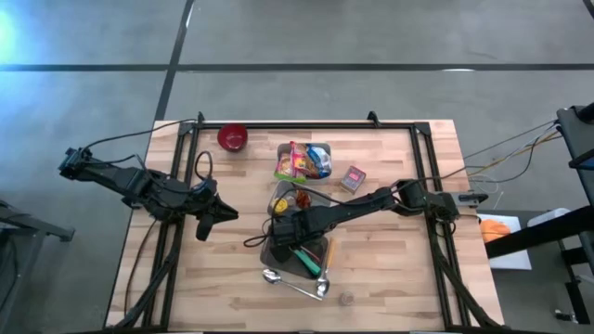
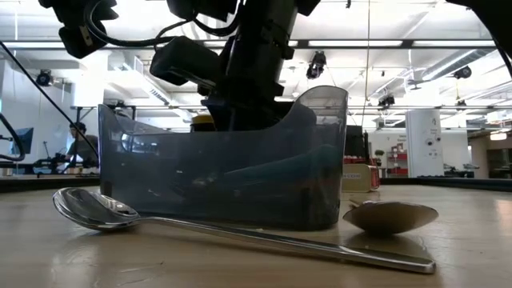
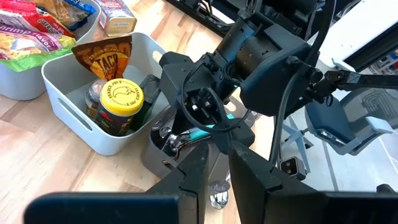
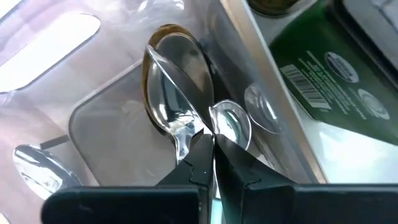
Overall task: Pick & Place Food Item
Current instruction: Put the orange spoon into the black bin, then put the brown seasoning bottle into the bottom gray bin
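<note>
The right gripper (image 1: 283, 229) is lowered into the clear tub (image 1: 295, 249) near the front of the wooden surface (image 1: 390, 269), and its fingers are pressed together on the handle of a spoon (image 4: 171, 102) inside it. In the right wrist view the spoon's bowl lies against the tub's clear floor, just beyond the fingertips (image 4: 200, 147). Two more spoons (image 1: 295, 282) are laid on the surface just in front of the tub. Directly behind the tub stands a grey bin (image 3: 65, 93), in which a jar with a yellow lid (image 3: 122, 99) and a brown packet (image 3: 102, 57) are kept. Behind that bin, a second bin of snack bags (image 1: 302, 161) is seen, with a small box (image 1: 353, 178) to its right and a red bowl (image 1: 232, 137) to its left. The left gripper (image 1: 203, 227) hangs left of the tub, well apart from it, its fingers nearly together and holding nothing.
</note>
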